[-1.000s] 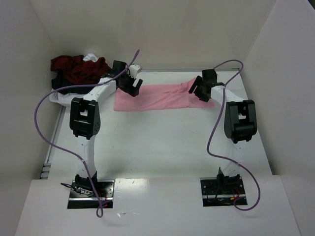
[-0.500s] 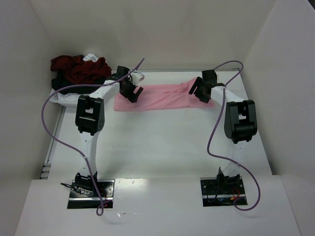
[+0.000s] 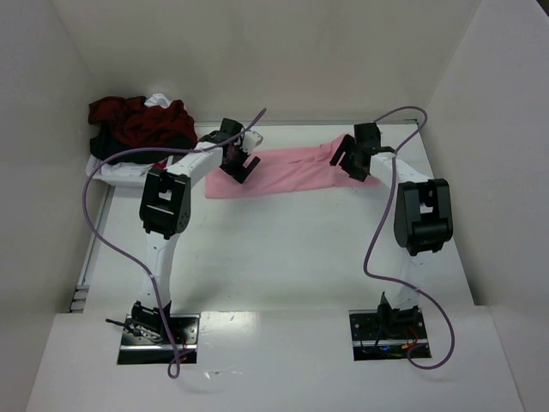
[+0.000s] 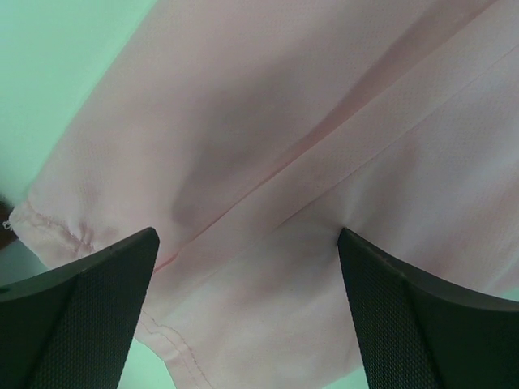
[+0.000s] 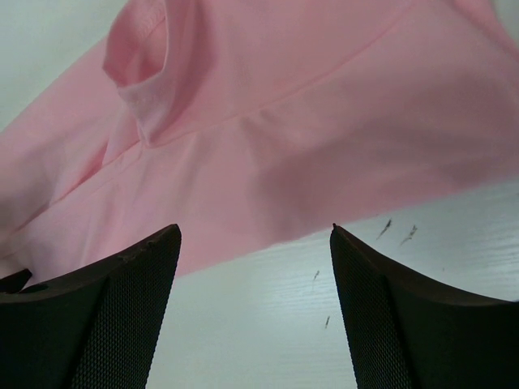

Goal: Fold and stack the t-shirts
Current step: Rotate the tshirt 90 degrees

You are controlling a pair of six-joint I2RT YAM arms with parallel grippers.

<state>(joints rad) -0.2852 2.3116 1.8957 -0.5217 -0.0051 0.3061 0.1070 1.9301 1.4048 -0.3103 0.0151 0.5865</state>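
Top external: pink t-shirt (image 3: 292, 170) lies flat across the far bench (image 3: 283, 249). Wrist views: left fingers (image 4: 81, 316) spread wide over its left end, right fingers (image 5: 97, 316) wide over its right end.

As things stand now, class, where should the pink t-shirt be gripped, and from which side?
Probably its two short ends, from above. The pink t-shirt lies flat as a long strip, so the left hand suits the hemmed corner and the right hand the opposite end's free edge.
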